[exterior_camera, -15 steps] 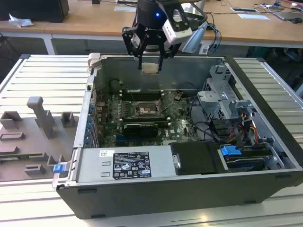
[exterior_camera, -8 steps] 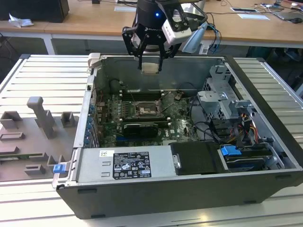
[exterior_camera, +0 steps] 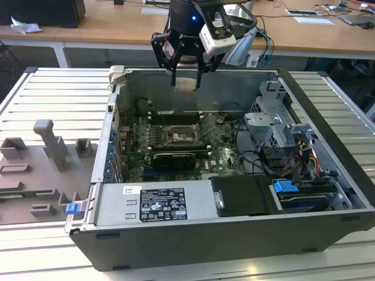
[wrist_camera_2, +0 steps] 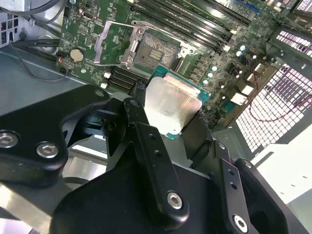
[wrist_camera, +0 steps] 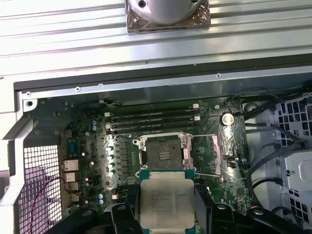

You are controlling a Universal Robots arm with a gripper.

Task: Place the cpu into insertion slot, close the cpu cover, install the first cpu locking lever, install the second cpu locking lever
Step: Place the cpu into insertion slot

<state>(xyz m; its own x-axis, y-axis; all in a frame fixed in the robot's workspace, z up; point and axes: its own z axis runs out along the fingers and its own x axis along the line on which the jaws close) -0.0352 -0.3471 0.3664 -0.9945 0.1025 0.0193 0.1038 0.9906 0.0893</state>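
- Above the open PC case (exterior_camera: 205, 246), near its far wall in the exterior view, the gripper (exterior_camera: 186, 82) hangs w/ fingers clamped on the cpu (exterior_camera: 186, 84).
- Cpu is pinched by two opposite edges. Its pale metal top faces the cameras in both wrist views (wrist_camera_2: 170, 105) (wrist_camera: 166, 204), and its green edge shows around the lid.
- Cpu is well clear of the board, in the air and touching nothing but the fingers (wrist_camera_2: 138, 105).
- Insertion slot (wrist_camera: 163, 153) sits bare on the green motherboard (exterior_camera: 222, 155), dark centre exposed, no chip in it. It also shows in the second wrist view (wrist_camera_2: 156, 51) and the exterior view (exterior_camera: 179, 136).
- Cpu cover (wrist_camera_2: 114, 44) is swung open, lying off to one side of the slot; in the first wrist view it is the frame (wrist_camera: 214, 156) beside the socket.
- Thin wire levers run near the cover; can't tell their exact seating.
- Other bits on the board: long black RAM slots (wrist_camera: 151, 117) beyond the socket and a coin cell (wrist_camera: 226, 118) near the cover.
- Inside the case's near side: grey PSU w/ white label (exterior_camera: 158, 205); drive bay w/ blue tab (exterior_camera: 286, 188) toward the exterior view's right.
- Case rests on a slatted metal desk (exterior_camera: 53, 93); grey fixture blocks (exterior_camera: 53, 146) lie at the exterior view's left.
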